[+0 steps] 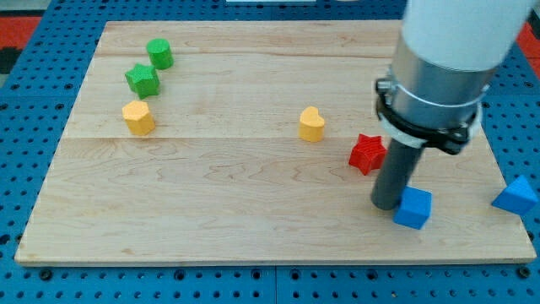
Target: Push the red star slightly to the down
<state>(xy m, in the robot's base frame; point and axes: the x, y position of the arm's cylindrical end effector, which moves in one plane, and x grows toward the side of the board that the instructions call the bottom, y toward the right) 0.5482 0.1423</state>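
The red star point(367, 154) lies on the wooden board point(253, 203), right of the middle. My tip point(387, 203) rests on the board just below and to the right of the star, with a small gap between them. A blue cube point(413, 208) sits right beside the tip on its right, touching or nearly touching it. The rod and the wide arm body above it hide the board behind them at the view's upper right.
A yellow heart block point(311, 124) lies left of the star. At the view's upper left are a green cylinder point(159, 53), a green star point(143, 80) and a yellow block point(138, 117). A blue triangular block point(517, 196) sits at the board's right edge.
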